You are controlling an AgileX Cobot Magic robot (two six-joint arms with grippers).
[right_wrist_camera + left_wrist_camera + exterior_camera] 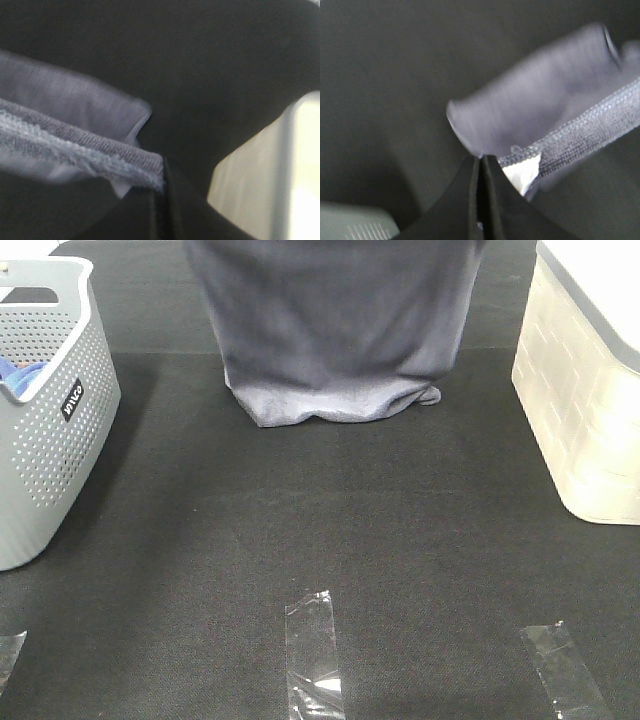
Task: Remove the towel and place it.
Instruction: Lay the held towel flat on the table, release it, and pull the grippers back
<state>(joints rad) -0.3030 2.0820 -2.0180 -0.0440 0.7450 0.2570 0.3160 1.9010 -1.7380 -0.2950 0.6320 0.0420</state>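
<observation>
The towel [340,330] is being held up across the far middle of the black table [330,540]. It is hanging as a broad slate-grey sheet whose upper part is being cut off by the top of the high view. Its lower edge is being rested in soft bunched folds on the mat, roughly midway between the grey perforated basket [50,430] on the left and the pale lidded bin [585,410] on the right, and well apart from both.

In the left wrist view, the left gripper [481,161] is being kept closed, its dark fingers [460,200] pressed together. The towel's stitched hem [580,127] is being pinched right at the fingertips, beside a small white label [522,174], with the cloth trailing away from them.

In the right wrist view, the right gripper [164,167] is likewise being kept clamped. The hem [100,150] is being caught at the tips of its fingers [175,205], and the plush cloth is spreading off to one side of them.

A blue cloth [18,375] is being shown inside the basket. Clear tape strips [312,650] are being shown on the near mat.
</observation>
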